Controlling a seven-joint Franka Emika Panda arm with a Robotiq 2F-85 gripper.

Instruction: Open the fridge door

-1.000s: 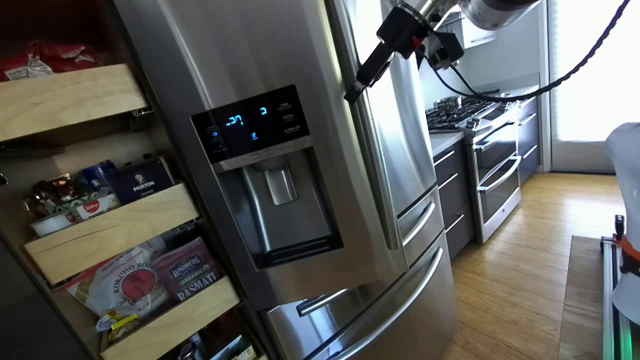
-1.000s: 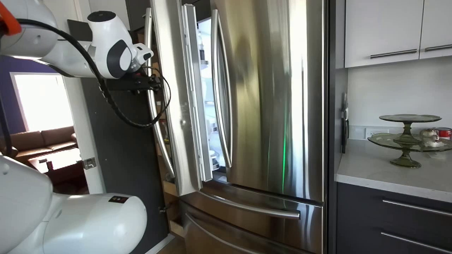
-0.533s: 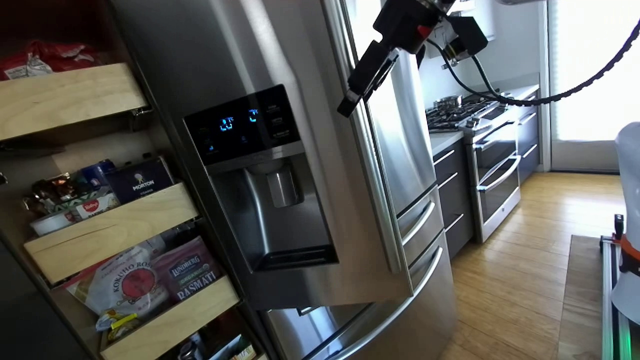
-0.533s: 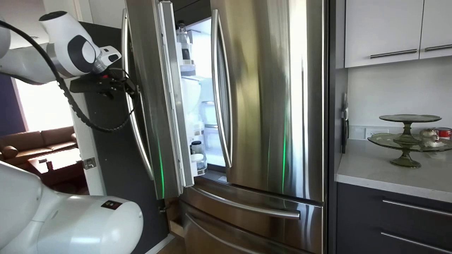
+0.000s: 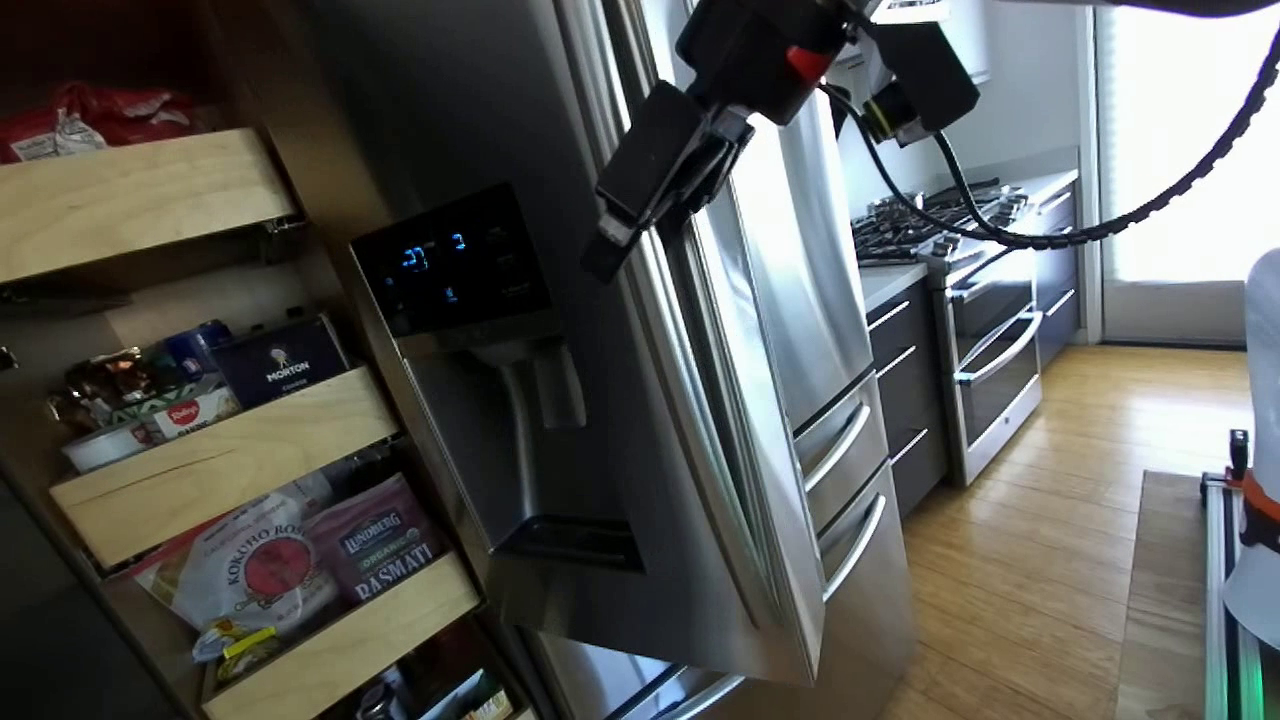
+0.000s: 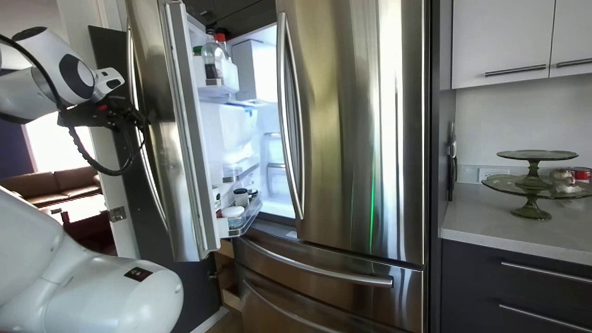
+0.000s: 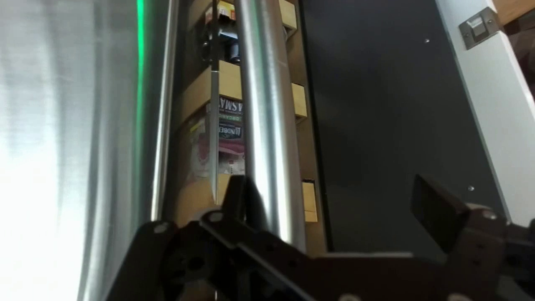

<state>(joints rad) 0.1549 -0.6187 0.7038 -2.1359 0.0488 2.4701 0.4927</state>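
Note:
The fridge door stands ajar; its dispenser faces the pantry side. In an exterior view the door shows its white inner side with bins. Its long vertical handle also shows in the wrist view. My gripper is open, with the handle between its fingers, close to the left finger. That finger sits in the gap between handle and door; whether it touches is unclear. The right finger is well apart from the handle. The gripper also shows at the handle in an exterior view.
Pull-out pantry drawers stand beside the door. A dark panel and white door frame lie on the door's swing side. The plain upper fridge door is shut. Lower drawers have horizontal handles.
The fridge door has swung steadily further out, the gap has widened and its inner bins have come into view. My gripper has moved along with the handle, staying open around it.

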